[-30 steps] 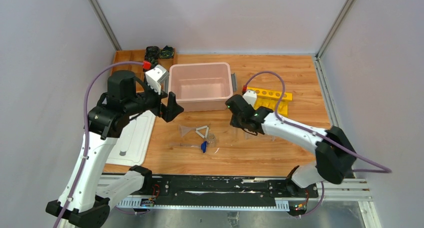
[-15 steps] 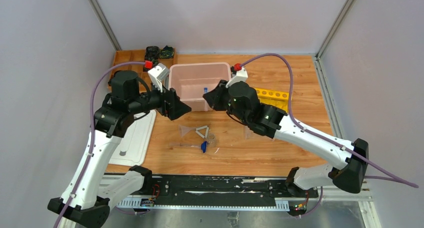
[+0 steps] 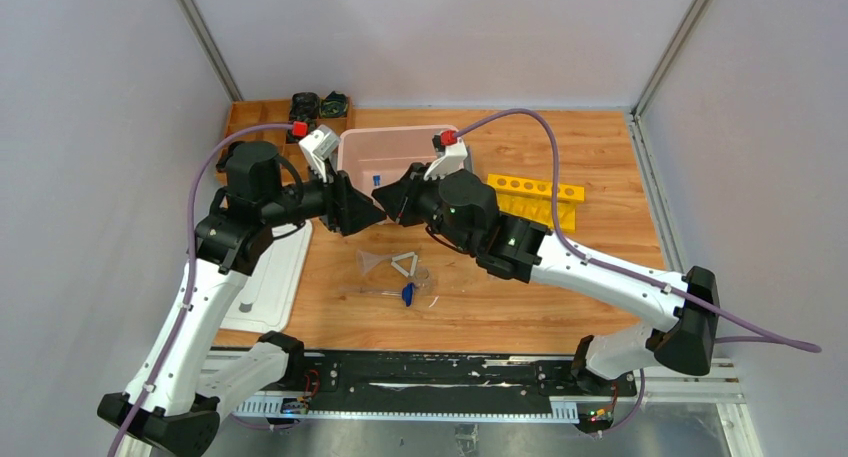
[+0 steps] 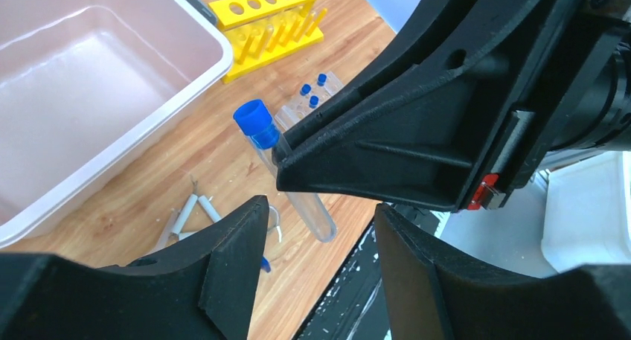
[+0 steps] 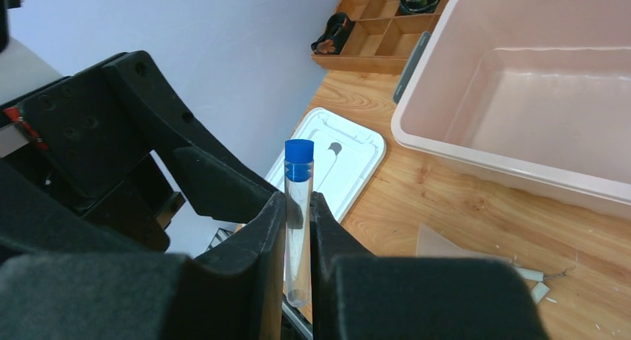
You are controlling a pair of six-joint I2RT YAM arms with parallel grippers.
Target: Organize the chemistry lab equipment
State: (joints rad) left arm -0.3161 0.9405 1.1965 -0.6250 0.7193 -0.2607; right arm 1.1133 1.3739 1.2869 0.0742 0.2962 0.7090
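**Capped tube pinched by right arm, left claw open around its lower end**

**Top view.**
- The left gripper [image 3: 362, 213] and right gripper [image 3: 397, 201] meet tip to tip at the near left corner of the pink bin [image 3: 400, 137].
- A blue speck just beyond them is the cap of the blue-capped tube [image 3: 376, 179]. Its clear body and both claws' states are too small to read here.
- Nearer on the table, grouped together, lie the clear funnel [image 3: 372, 262], white triangle [image 3: 404, 265], tiny clear dish [image 3: 422, 274] and blue-tipped rod [image 3: 405, 295].
- The yellow rack [image 3: 535, 192] sits right of the bin and the white lid [image 3: 270, 267] to its left. The wooden organiser [image 3: 262, 112] is in the far left corner.

**Left wrist view.**
- The right gripper [image 4: 286, 158] is clenched on the blue-capped tube [image 4: 294, 187] below its cap, and the tube is tilted.
- The left gripper [image 4: 320, 236] has its jaws apart. The tube's rounded bottom shows in the gap, with no contact visible.
- Only this view shows the clear tube rack [image 4: 312, 94] with blue caps in it. It stands on the table just near of the yellow rack [image 4: 275, 13]; in the top view the right arm covers it.

**Right wrist view.**
- The blue-capped tube [image 5: 298, 199] stands upright between the right gripper's [image 5: 298, 236] pads [image 5: 271, 228], touching both, with its cap well above the tips.
- The left gripper [image 5: 149, 169] fills the left side.
- The white lid [image 5: 335, 150] and pink bin [image 5: 446, 143] lie beyond.
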